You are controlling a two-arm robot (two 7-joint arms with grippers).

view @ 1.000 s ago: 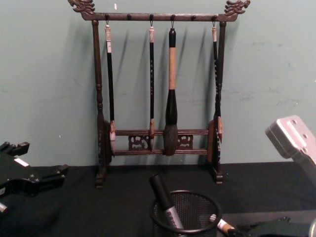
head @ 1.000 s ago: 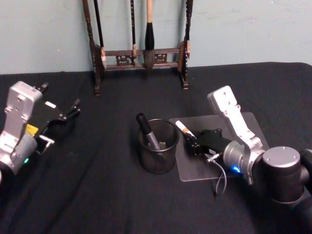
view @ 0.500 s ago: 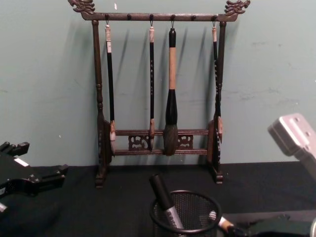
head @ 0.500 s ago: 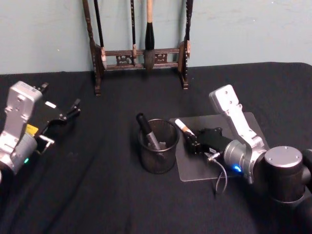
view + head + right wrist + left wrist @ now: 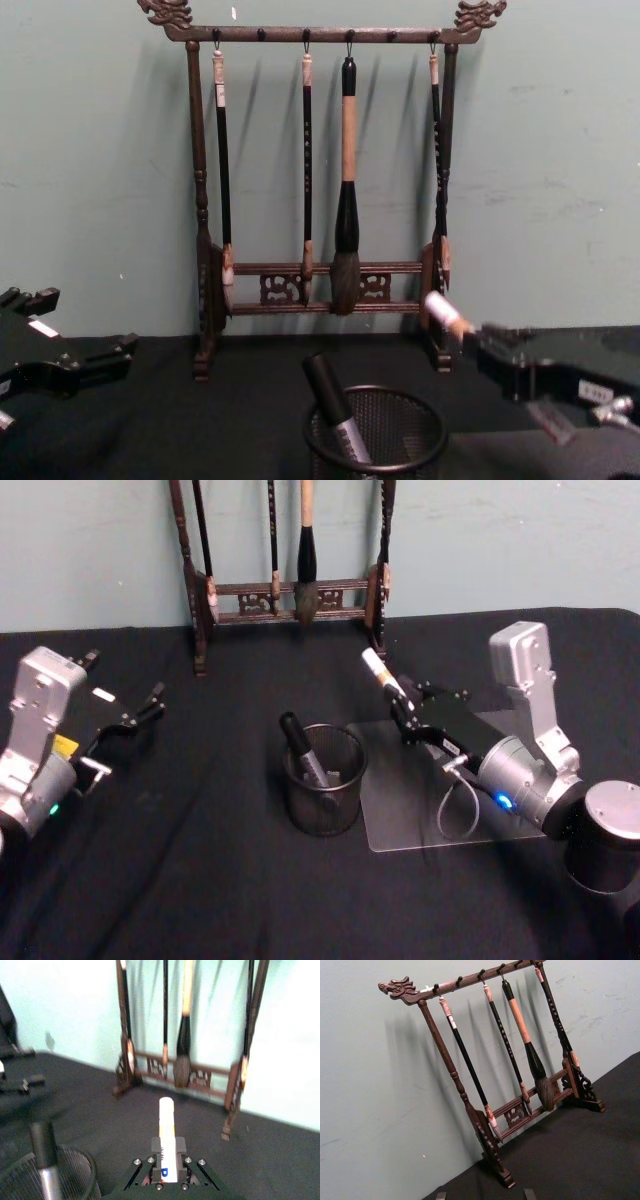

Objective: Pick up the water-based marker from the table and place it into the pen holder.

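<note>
Risen off the worktop [image 5: 220,880], the right gripper [image 5: 407,718] clamps its jaws on the tilted water-based marker [image 5: 380,672], up beside the pen holder's [image 5: 325,808] right. The left gripper [image 5: 130,725] sits parked at left, jaws apart.

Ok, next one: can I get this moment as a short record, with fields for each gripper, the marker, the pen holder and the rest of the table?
right gripper: shut on the water-based marker, raised above the clear sheet
water-based marker: off the table, tilted, white end pointing up toward the brush rack
pen holder: upright, left of the sheet; a dark marker leans inside
left gripper: open, idle at the table's left side
task state: marker held beside the holder, not yet in it
</note>
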